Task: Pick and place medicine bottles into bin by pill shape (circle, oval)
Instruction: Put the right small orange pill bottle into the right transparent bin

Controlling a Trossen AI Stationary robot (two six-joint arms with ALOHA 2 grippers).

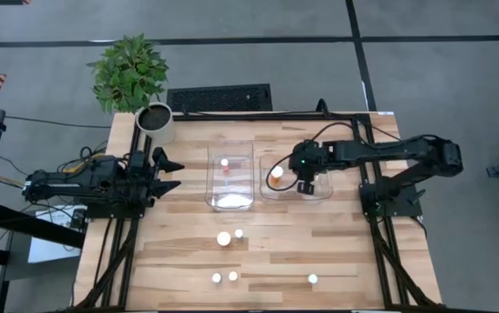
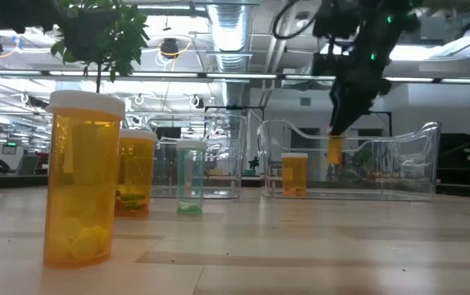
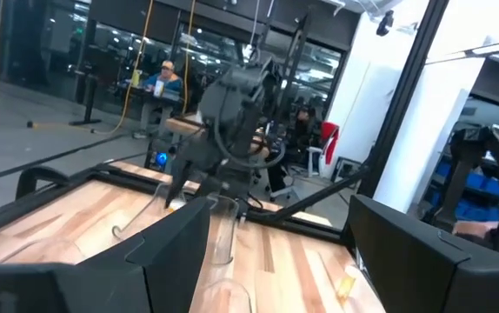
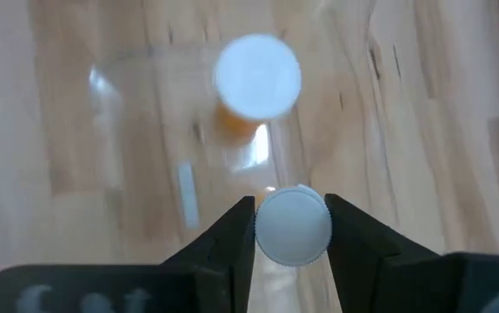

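My right gripper (image 1: 306,184) hangs over the right clear bin (image 1: 326,196), shut on a small orange bottle with a white cap (image 4: 293,225); the bottle also shows in the low view (image 2: 334,151). Another white-capped bottle (image 4: 257,76) stands on its base in that bin (image 1: 276,174). One bottle (image 1: 225,162) stands in the left clear bin (image 1: 230,202). Several bottles stand upright on the table nearer the front (image 1: 223,238) (image 1: 216,278) (image 1: 313,279). My left gripper (image 1: 173,172) waits open at the table's left side, empty. My right gripper pinches the small bottle between its two fingers, at the sides of the white cap (image 4: 262,228). The fingers come from above, pointing down. The bottle hangs upright below them, its orange body (image 2: 334,152) clear of the bin floor.
A white plant pot (image 1: 156,122) with a green plant stands at the far left corner. A dark grille (image 1: 219,97) lies beyond the far edge. Bare wood lies between the bins and the front bottles. A person shows far off in the room (image 3: 158,78).
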